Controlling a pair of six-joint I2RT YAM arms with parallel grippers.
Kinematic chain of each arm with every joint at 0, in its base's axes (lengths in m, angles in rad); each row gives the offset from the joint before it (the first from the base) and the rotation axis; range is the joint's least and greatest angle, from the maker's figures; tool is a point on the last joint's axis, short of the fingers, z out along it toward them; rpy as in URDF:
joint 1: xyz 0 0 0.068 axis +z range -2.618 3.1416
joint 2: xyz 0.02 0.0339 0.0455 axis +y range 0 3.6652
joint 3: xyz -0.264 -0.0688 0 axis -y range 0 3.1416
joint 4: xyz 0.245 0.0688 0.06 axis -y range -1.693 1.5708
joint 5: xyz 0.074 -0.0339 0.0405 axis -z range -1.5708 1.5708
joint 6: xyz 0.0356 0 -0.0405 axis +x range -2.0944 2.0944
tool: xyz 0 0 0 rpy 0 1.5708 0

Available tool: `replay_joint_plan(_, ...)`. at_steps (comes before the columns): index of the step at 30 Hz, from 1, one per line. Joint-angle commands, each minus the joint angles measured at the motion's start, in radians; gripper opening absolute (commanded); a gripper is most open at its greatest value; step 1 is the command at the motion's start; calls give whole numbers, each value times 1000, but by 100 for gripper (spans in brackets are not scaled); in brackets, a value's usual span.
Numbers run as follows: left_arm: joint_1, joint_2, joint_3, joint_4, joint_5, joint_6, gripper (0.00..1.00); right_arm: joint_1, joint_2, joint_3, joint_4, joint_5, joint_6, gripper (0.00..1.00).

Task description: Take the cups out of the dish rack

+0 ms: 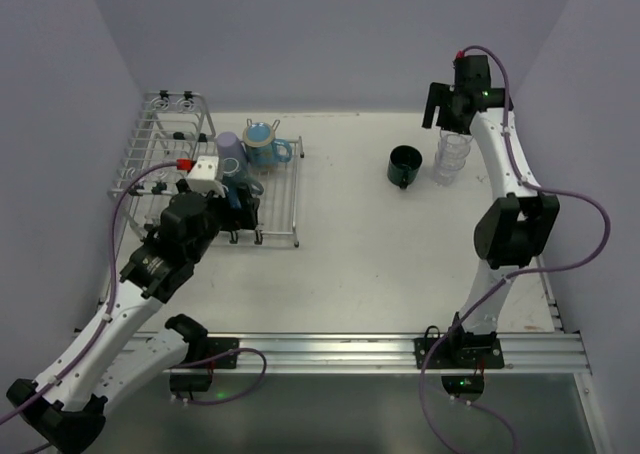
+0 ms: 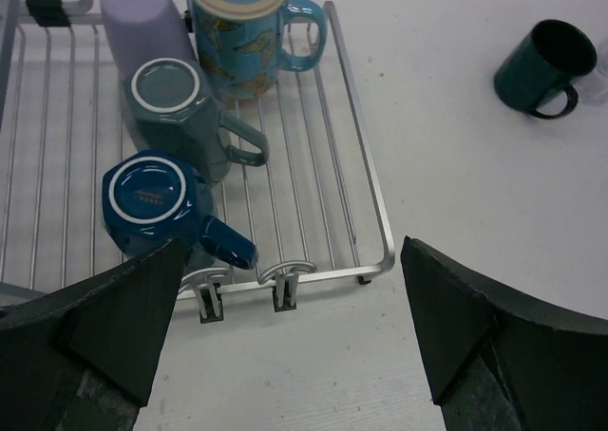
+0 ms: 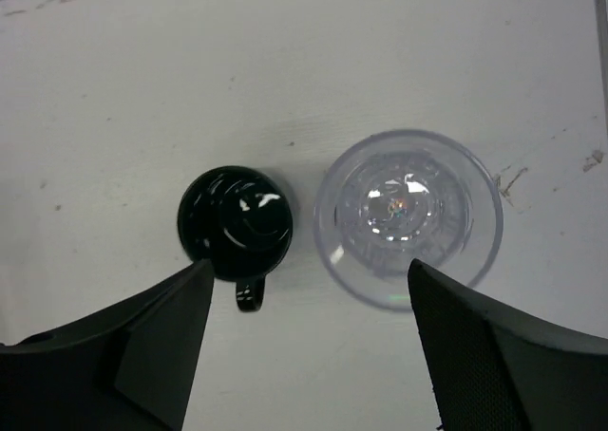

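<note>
Mouth-down on the dish rack (image 1: 282,199), table's (image 1: 350,264) far-left corner: four cups (image 2: 176,118). Upright near the far-right corner: dark teal mug (image 1: 404,166) beside ribbed glass (image 3: 407,213), right gripper (image 3: 306,298) spread wide above, apparently to free it. Left gripper (image 2: 293,289) equally wide over the dark blue mug (image 2: 157,198), likely next.

Boxed in on three sides by plain lavender-grey panels: back wall (image 1: 330,34), left wall (image 1: 50,144), right wall (image 1: 600,94), all bare and matte. Between them, a white table (image 1: 350,274), lightly speckled, with scuff marks (image 3: 518,177) near one edge. Runs up to the back wall at the far edge. Along the near side, a silver slotted rail (image 1: 340,346); below it, a dull grey-green surface (image 1: 330,414). Lit evenly and softly, with faint shadows only.
</note>
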Motion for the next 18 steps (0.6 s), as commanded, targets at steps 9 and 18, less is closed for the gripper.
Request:
replay_joint_plan(9, -2, 167, 0, 42, -319, -236, 100, 240, -640, -654, 583, -340, 102, 99)
replay_joint_plan(18, 15, 339, -8, 93, -509, -333, 100, 333, -691, -823, 707, -506, 132, 99)
